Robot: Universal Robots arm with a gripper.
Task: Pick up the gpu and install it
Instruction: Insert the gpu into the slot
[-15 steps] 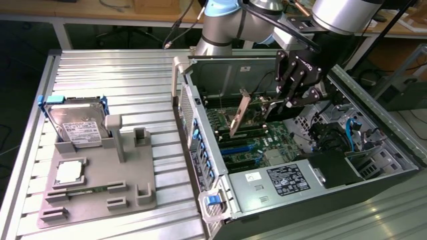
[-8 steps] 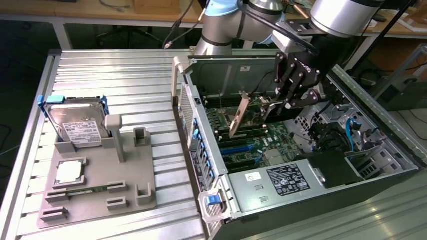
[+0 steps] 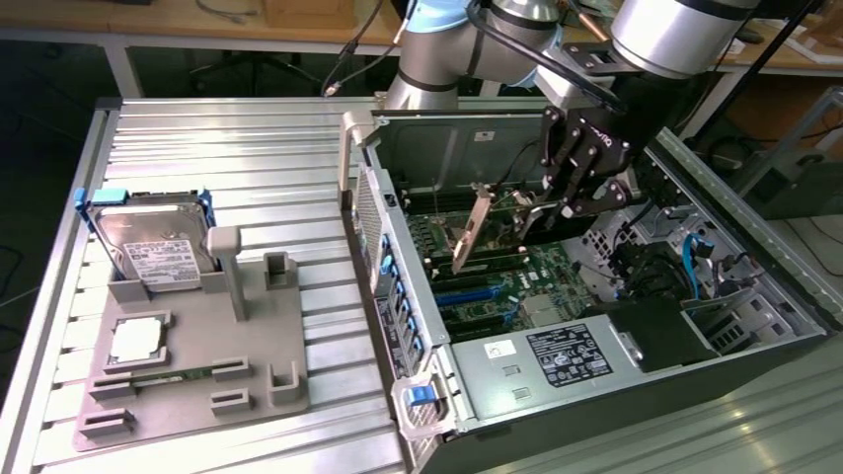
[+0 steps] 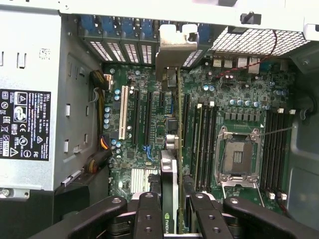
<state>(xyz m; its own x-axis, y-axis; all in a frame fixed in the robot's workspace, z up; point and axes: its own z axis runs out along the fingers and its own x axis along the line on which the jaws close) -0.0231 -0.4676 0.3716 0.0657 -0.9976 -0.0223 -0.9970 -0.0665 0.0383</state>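
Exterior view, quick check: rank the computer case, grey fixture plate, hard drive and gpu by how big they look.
1. computer case
2. grey fixture plate
3. hard drive
4. gpu, nearly edge-on, so its rank against the hard drive is unsure

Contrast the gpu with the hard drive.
The gpu is held by the gripper inside the computer case; the hard drive sits in the grey holder outside it. The gpu is a thin card; the hard drive is a thicker box with a white label. Both stand about upright.
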